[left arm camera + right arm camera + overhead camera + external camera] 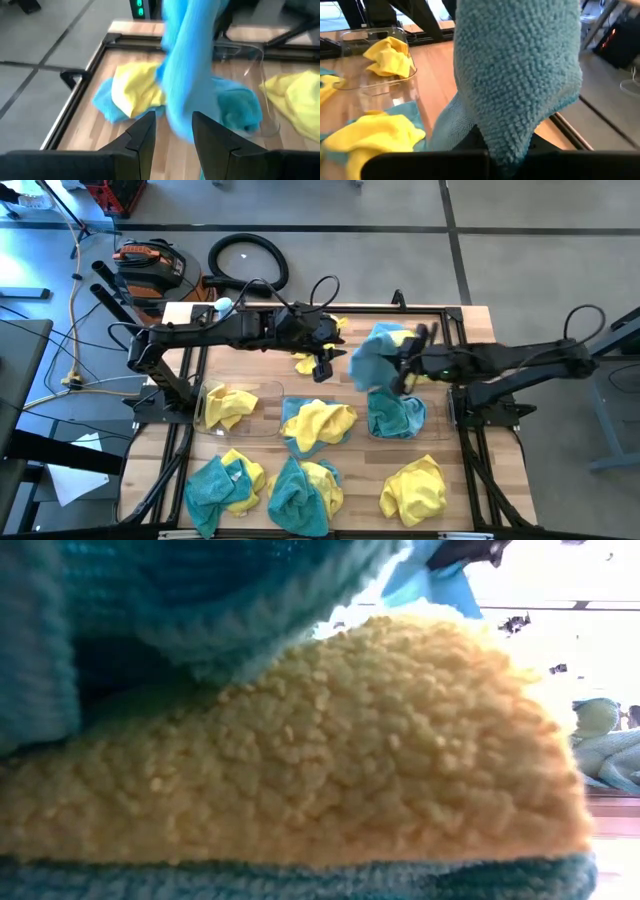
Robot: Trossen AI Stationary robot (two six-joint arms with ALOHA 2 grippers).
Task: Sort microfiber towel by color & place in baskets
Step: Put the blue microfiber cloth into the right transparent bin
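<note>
Now right gripper [405, 370] jaws pinching teal towel [372, 360] (aloft); left gripper [322, 365] jaws spread.

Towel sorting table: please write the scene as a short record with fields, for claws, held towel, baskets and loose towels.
left claw: open, mid-table, beside the hanging towel
right claw: shut on a teal towel, lifted above the table
left basket: holds one yellow towel
right basket: holds a teal towel
loose towels: mixed teal and yellow piles along the near edge, one between the baskets
</note>
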